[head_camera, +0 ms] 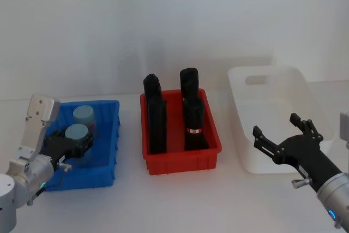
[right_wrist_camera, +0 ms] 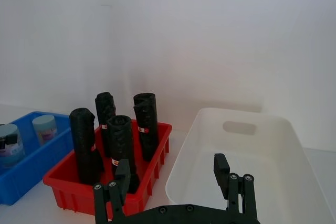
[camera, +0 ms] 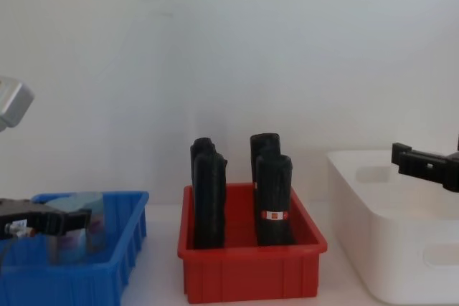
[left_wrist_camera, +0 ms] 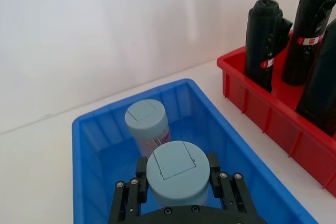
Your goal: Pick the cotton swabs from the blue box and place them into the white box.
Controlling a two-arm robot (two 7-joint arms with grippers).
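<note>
Two cotton swab tubs with pale blue caps stand in the blue box [head_camera: 110, 151]. My left gripper [head_camera: 75, 143] reaches into that box and is shut on the nearer tub [left_wrist_camera: 176, 172], with one black finger [left_wrist_camera: 140, 170] against each side. The other tub [left_wrist_camera: 147, 121] stands free just behind it, toward the box's back wall. My right gripper [head_camera: 276, 126] is open and holds nothing. It hovers at the front left corner of the white box [head_camera: 271, 72], which has nothing inside.
A red box [head_camera: 182, 162] between the blue and white boxes holds several tall black rolls of plastic bags. A white wall stands close behind all three boxes. Bare tabletop lies in front of them.
</note>
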